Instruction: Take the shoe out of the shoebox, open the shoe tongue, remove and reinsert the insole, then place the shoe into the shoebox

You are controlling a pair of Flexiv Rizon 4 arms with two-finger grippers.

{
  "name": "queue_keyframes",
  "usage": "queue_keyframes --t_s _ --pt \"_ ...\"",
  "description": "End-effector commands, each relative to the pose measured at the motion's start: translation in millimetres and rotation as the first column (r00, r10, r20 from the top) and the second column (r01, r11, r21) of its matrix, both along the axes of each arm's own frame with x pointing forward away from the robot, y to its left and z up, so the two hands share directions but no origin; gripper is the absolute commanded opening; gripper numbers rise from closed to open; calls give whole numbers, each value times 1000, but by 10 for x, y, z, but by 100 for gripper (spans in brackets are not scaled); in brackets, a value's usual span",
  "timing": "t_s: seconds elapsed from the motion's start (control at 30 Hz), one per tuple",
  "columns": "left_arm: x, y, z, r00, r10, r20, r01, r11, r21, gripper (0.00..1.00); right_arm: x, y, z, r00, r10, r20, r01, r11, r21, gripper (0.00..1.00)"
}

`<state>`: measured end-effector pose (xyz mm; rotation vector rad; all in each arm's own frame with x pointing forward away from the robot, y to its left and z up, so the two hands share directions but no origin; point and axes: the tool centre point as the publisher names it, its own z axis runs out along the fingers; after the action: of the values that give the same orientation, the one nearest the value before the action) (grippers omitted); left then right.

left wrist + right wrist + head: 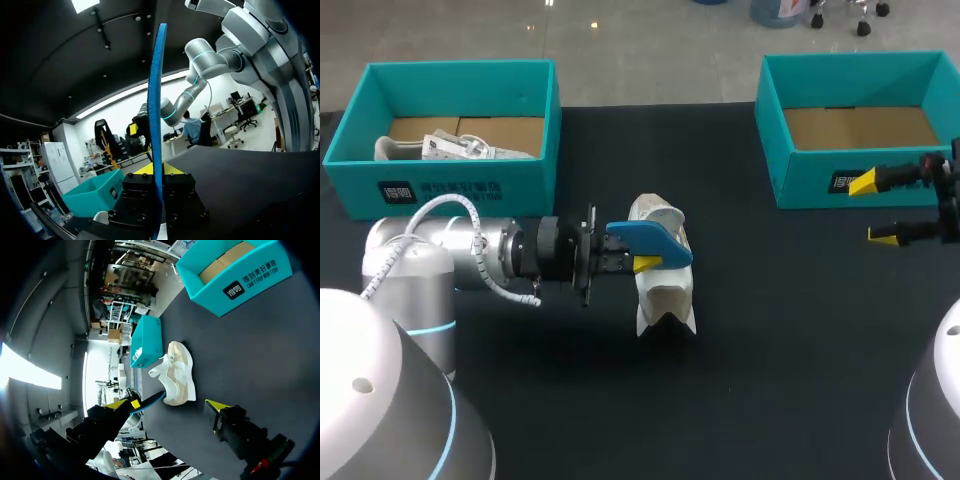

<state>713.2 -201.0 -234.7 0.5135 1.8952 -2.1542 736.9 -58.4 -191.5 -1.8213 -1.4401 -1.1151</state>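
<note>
The cream-white low-top shoe (665, 290) lay on the black table (780, 330), out of both boxes, about midway between them. In the right wrist view the shoe (180, 370) rested on its sole with its opening upward.

The left arm came in level from the left. The left gripper (638, 263) had its fingers closed from both sides on a flat blue insole (655, 240). The insole stood out ahead of the fingers and, from overhead, crossed over the middle of the shoe. Whether it touched the shoe could not be determined. In the left wrist view the left gripper (152, 170) clamped the insole (156, 110) edge-on, rising straight up from between the two yellow tips. The right wrist view showed the insole (150, 401) just beside the shoe's nearer end.

The right gripper (875, 210) was at the right edge of the table, just in front of the right shoebox, well apart from the shoe. Its fingers stood wide apart with nothing between them. This was confirmed in the right wrist view (169, 405).

The left shoebox, teal cardboard and open-topped (460, 185), sat at the far left and contained a pale shoe-like object (440, 148). The right shoebox, of the same teal cardboard (805, 178), sat at the far right, showing its brown floor.
</note>
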Motion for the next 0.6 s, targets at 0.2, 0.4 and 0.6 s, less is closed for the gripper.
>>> queue_keyframes --t_s 0.2,0.4,0.6 --pt "111 22 -47 999 29 46 -31 998 54 0 -14 2 5 1000 -2 -1 2 1000 -3 100" --pt "116 44 -17 996 43 72 -47 997 59 0 -14 2 5 1000 -2 -1 2 1000 -3 100" --pt "116 44 -17 996 43 72 -47 997 59 0 -14 2 5 1000 -2 -1 2 1000 -3 100"
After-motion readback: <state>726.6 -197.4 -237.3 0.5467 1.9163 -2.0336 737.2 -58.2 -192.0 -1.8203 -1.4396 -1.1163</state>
